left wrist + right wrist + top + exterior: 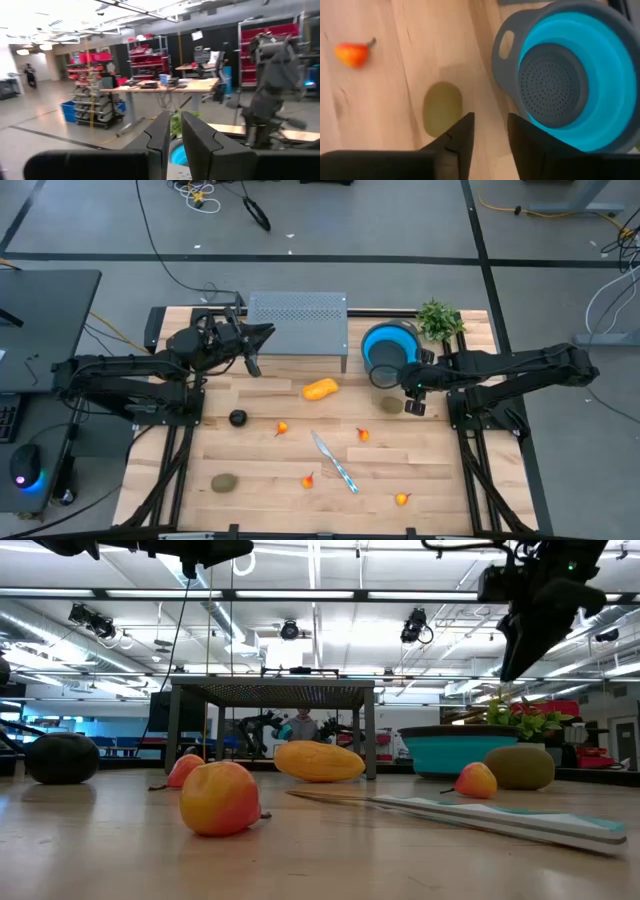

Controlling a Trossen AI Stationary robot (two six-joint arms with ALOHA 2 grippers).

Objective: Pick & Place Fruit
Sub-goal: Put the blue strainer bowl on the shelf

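Note:
The fruit lies loose on the wooden table: an oblong yellow-orange piece (320,389), a dark ball (237,417), a brownish-green oval (224,482) near the front left, a second oval (390,404) beside the colander, and several small orange-red pieces such as (283,428). My right gripper (411,402) hangs above the table right of that second oval (442,108), tilted downward, open and empty. My left gripper (262,334) is raised by the grey rack's left end, nearly level, shut and empty.
A blue colander (388,348) with a grey rim stands at the back right, close to my right gripper. Behind it is a green plant (438,320). A grey perforated rack (297,323) stands at the back centre. A teal-handled knife (335,460) lies mid-table.

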